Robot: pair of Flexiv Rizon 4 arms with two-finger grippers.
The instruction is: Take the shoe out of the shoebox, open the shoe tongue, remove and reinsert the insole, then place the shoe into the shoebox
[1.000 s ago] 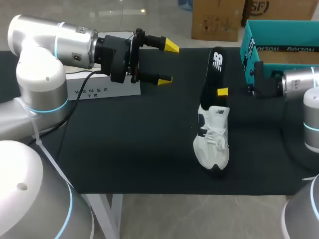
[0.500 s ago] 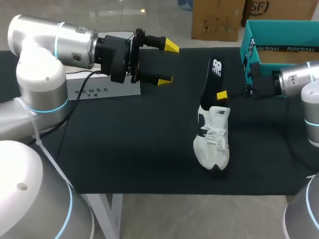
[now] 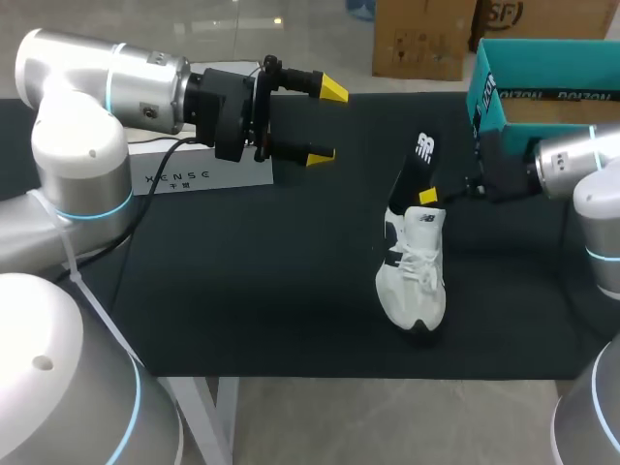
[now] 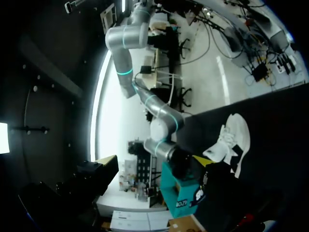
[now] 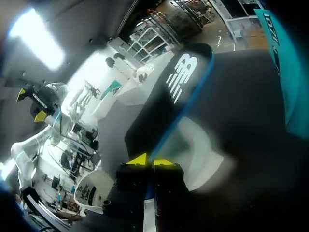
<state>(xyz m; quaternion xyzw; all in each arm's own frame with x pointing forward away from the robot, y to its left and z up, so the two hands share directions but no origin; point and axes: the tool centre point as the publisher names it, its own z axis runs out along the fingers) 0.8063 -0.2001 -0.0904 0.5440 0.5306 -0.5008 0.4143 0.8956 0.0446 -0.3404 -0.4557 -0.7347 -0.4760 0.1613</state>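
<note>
Eyes on the insole (image 3: 413, 172): black, and pinched along its edge by the right gripper (image 3: 429, 198), whose yellow tips are pressed flat on either side of it. The right wrist view confirms this, with both tips tight on the thin edge and the insole rising ahead of them.

Its lower end sits at the heel opening of the white shoe (image 3: 415, 266), and its upper end leans off toward 1 o'clock, in the air. It looks only partly seated, though the opening itself is hard to read from here.

The shoe stands upright on the table (image 3: 242, 281), toe at 6 o'clock and heel at 12. That gives two long axes nearly in line, with the insole tipped up off the shoe's. This is the relation that matters. By my read, the coming push has to run toward 6 o'clock, down along the shoe's length, with the insole laid flatter as it goes.

The right arm comes in from 3 o'clock and is right on the job. The left gripper (image 3: 321, 121) hangs well apart at 10 o'clock from the shoe, with fingers spread and nothing between them, so the shoe has no brace.

The teal shoebox (image 3: 487, 97) waits at 1 o'clock, near the right arm.
</note>
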